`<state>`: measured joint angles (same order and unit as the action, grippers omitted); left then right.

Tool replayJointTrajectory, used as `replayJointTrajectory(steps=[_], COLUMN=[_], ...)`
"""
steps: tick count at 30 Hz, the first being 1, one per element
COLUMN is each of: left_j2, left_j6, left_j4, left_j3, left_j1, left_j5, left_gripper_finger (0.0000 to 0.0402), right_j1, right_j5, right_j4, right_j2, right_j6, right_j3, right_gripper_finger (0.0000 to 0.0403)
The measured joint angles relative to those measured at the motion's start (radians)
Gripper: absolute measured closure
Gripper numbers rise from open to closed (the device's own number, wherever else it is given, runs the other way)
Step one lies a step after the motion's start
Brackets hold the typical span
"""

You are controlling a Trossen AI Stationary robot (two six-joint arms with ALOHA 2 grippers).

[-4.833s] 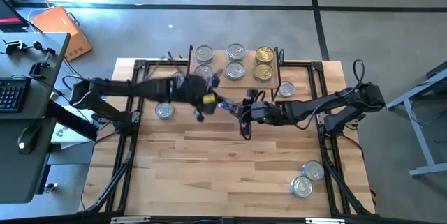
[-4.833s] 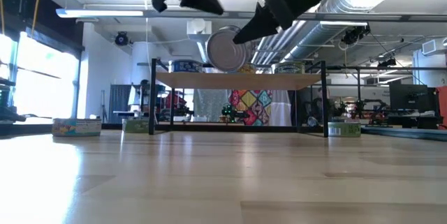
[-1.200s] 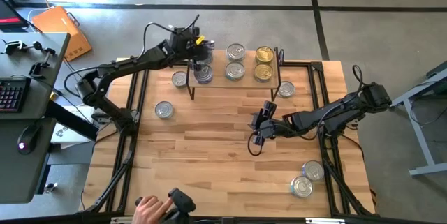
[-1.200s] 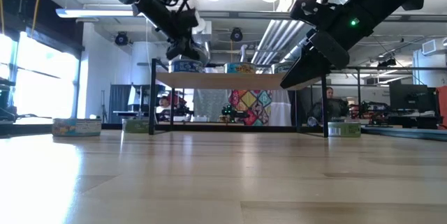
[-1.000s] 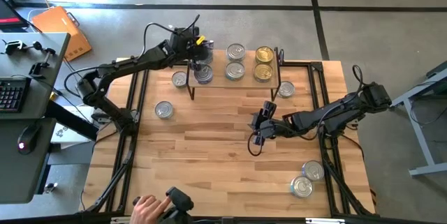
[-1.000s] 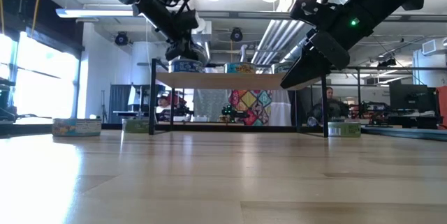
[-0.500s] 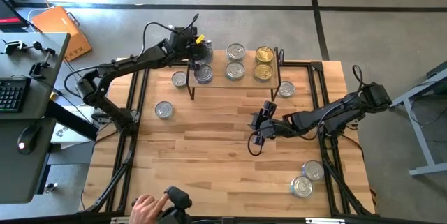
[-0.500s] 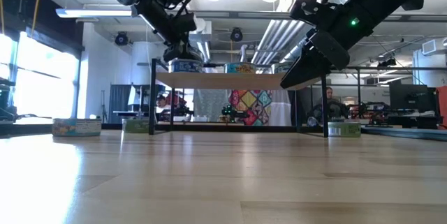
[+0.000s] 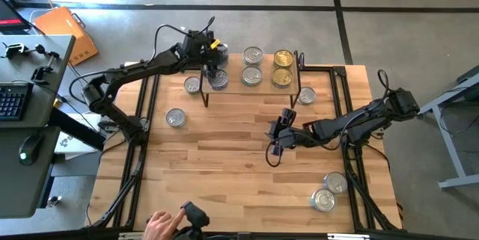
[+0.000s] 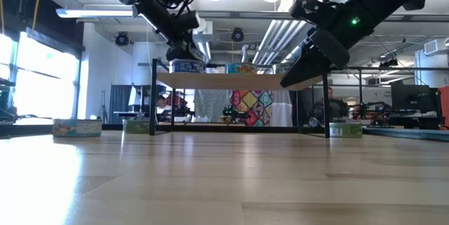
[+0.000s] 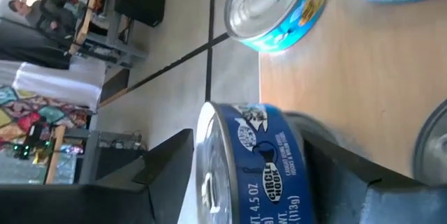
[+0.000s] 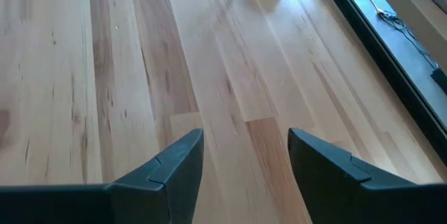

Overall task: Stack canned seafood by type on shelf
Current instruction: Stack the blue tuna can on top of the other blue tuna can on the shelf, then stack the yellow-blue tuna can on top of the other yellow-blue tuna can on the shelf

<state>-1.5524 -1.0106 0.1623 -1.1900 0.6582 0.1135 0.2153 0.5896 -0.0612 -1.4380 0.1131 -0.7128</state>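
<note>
Tin set down at the shelf's left end
Left gripper now lowers its clamped blue tin onto another tin on the shelf; right gripper, spread empty, waits mid-table.

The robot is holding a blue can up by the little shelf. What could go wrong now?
Two things might go wrong. The left gripper holds the blue-labelled can at the left end of the shelf, close to its edge, so the can might slip off onto the table when let go. Another can sits nearby, so the fingers could bump it. The right gripper is open, holds nothing and is well clear.
</note>
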Motion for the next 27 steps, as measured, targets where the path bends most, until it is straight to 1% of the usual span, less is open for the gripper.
replayJointTrajectory(steps=[5,10,22,27], left_j2=[0.000,0.004,0.082,0.113], left_j6=[0.014,0.015,0.041,0.090], left_j4=[0.002,0.025,0.101,0.104], left_j3=[0.000,0.000,0.000,0.000], left_j1=[-0.009,-0.013,-0.045,-0.073], left_j5=[-0.001,0.000,0.002,0.037], left_gripper_finger=[0.0150,0.0146,0.0146,0.0146], right_j1=[0.000,0.000,0.000,0.000], right_j5=[-0.005,-0.005,-0.004,-0.004], right_j4=[0.025,0.026,0.029,0.029], right_j2=[0.000,0.000,0.000,0.000], right_j6=[-0.009,-0.009,-0.009,-0.009], right_j3=[0.000,0.000,0.000,0.000], right_gripper_finger=[0.0203,0.0203,0.0203,0.0203])
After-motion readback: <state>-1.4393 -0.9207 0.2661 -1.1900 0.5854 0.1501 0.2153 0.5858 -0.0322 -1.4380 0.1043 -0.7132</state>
